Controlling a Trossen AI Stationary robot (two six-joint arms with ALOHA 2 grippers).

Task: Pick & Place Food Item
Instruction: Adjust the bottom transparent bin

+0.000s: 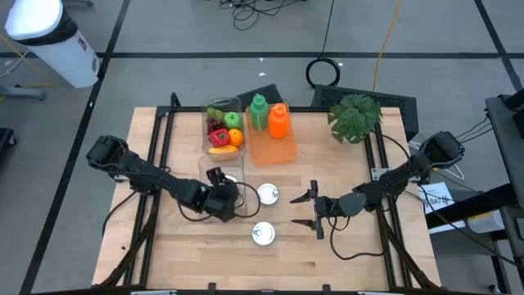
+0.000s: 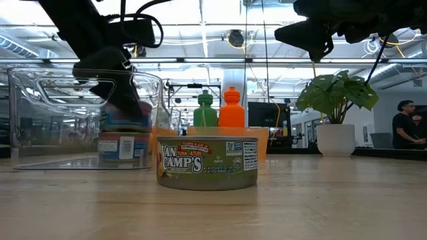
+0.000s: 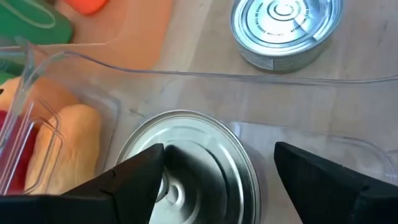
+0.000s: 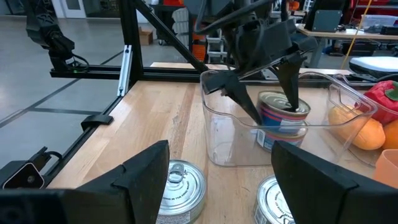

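My left gripper (image 1: 223, 199) is open inside an empty-walled clear container (image 1: 221, 168) at the table's middle left. Its fingers stand on either side of a tin can (image 3: 186, 163) that rests upright on another can in the container; the can also shows in the right wrist view (image 4: 283, 121). Two more tin cans lie outside on the table: one (image 1: 268, 194) right of the container, one (image 1: 263, 233) nearer the front. My right gripper (image 1: 315, 211) is open and empty, above the table right of those cans. My left gripper comes at the can from above, slanting down into the container. One finger (image 3: 134, 177) lies over the can's top rim (image 3: 163, 155); I cannot tell whether it touches. The other finger (image 3: 323, 180) stands clear of the can's side.
A second clear container (image 1: 223, 127) with fruit and an orange tray (image 1: 272, 146) holding a green and an orange bottle stand at the far middle. A potted plant (image 1: 354, 117) stands at the far right. Bare wood lies along the near edge.
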